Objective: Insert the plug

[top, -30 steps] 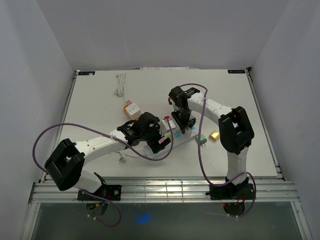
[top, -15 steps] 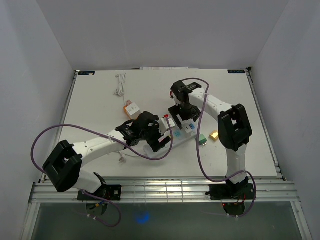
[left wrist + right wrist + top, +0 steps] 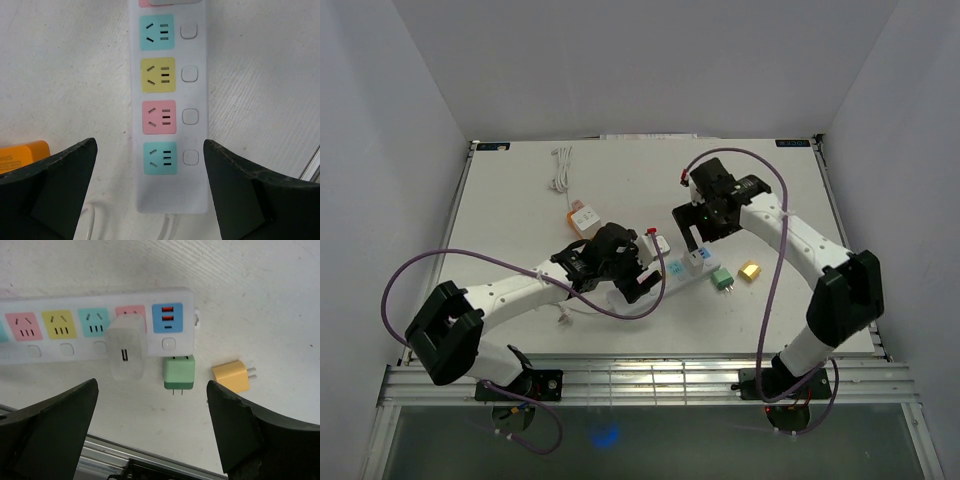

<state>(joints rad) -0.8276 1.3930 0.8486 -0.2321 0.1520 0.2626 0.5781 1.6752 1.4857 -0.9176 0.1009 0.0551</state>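
Under both grippers spreads the table [image 3: 520,200], a flat white sheet, matt and faintly scuffed, with an enclosure wall close along each side edge. The power strip [image 3: 675,270] is a long, glossy white plastic bar with rounded corners, carrying square sockets in teal, yellow and pink, each with a rounded switch beside it.

The left gripper [image 3: 149,145] hangs spread wide over the cord end of the strip, one dark, grainy finger out past each long side, with bare table between the left pad and the plastic. The right gripper [image 3: 151,387] is also spread wide and holds nothing. Directly beneath it, a little toward its left finger, the white plug [image 3: 127,352] stands in the strip over a pink socket: a smooth, rounded cube with a USB slot in its top.

The right wrist view shows the blue end socket with its orange ports, and, just past the strip's near edge, a green plug [image 3: 178,372] touching or nearly touching the strip and a yellow plug [image 3: 231,376] lying apart from it, prongs out. Only the left wrist view shows the four free sockets square on, with an orange block [image 3: 22,152] by that gripper's left finger. Some bare table lies round the right gripper's fingers.
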